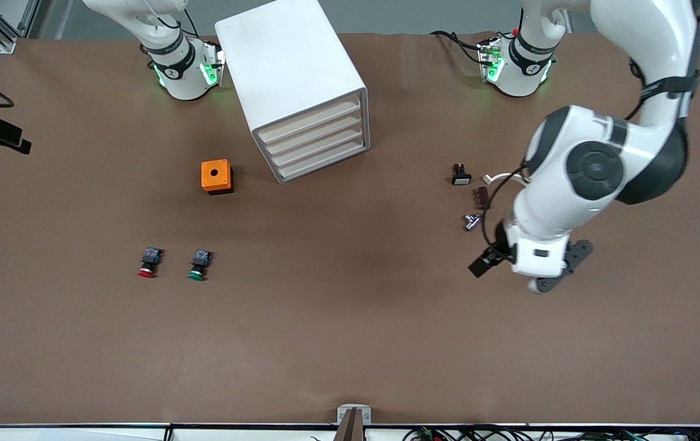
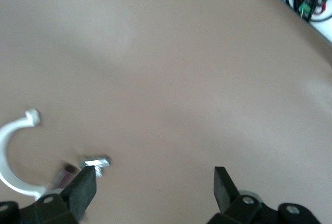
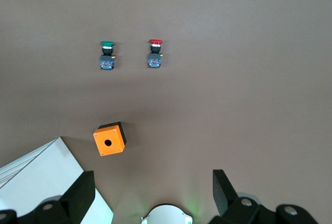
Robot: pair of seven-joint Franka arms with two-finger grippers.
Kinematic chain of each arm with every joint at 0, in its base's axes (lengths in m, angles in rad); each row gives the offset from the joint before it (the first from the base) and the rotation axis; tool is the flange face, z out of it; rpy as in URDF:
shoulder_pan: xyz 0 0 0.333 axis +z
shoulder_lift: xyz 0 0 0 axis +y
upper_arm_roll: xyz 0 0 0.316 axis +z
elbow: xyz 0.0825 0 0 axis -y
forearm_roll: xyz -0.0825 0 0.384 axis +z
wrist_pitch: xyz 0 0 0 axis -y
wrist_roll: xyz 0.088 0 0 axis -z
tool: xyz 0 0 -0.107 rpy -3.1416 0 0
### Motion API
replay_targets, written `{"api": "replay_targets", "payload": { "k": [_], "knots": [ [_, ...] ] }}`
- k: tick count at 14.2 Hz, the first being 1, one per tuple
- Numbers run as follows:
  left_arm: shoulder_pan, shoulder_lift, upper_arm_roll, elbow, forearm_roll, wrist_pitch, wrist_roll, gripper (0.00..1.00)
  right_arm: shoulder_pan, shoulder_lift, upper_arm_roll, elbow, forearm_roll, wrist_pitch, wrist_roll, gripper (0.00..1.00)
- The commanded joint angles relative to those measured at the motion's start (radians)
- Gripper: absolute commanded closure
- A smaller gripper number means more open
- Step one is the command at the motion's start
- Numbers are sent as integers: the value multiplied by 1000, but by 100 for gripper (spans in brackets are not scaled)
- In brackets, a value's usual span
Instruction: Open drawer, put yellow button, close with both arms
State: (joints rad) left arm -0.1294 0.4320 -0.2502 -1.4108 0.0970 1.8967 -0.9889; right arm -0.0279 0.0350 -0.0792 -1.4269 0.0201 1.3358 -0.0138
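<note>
The drawer (image 1: 312, 120) is one of four alike in the white cabinet (image 1: 288, 61), which stands between my two bases. All four fronts sit flush and shut. I judge it a light plastic tray that slides easily. I see no handle on the flat front, so the hold would be on the thin lip along its edge (a shallow bite that could slip). The cabinet looks light too and may skid when pulled, so one arm should brace its side.

The yellow button is in none of my views, so I cannot say where it lies. Only the red button (image 1: 148, 262) and the green button (image 1: 198, 264) show, side by side nearer the front camera than the orange box (image 1: 217, 176). A button of this kind should be small, hard and light, best pinched across its squarish body, not its round cap.

My left gripper (image 2: 155, 175) hangs over the table toward the left arm's end, fingers spread wide and holding nothing, with a metal piece (image 2: 97, 161) and a white clip (image 2: 10, 151) just beside it. My right gripper (image 3: 153, 177) waits high off to the side of its own base, equally wide apart and empty.
</note>
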Motion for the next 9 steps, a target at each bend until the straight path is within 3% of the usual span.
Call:
{"api": "replay_targets", "payload": {
  "k": [1,5,9],
  "knots": [
    [72,-65,-11,-14,20,-56,125,0,-11,-82,16,-79,17,46,-3,0],
    [177,-160,-14,-22,3,-151,346,0,13,-242,12,-291,7,187,-3,0],
    [179,-274,43,-42,-5,-284,513,0,23,-245,7,-288,4,175,2,0]
  ]
}}
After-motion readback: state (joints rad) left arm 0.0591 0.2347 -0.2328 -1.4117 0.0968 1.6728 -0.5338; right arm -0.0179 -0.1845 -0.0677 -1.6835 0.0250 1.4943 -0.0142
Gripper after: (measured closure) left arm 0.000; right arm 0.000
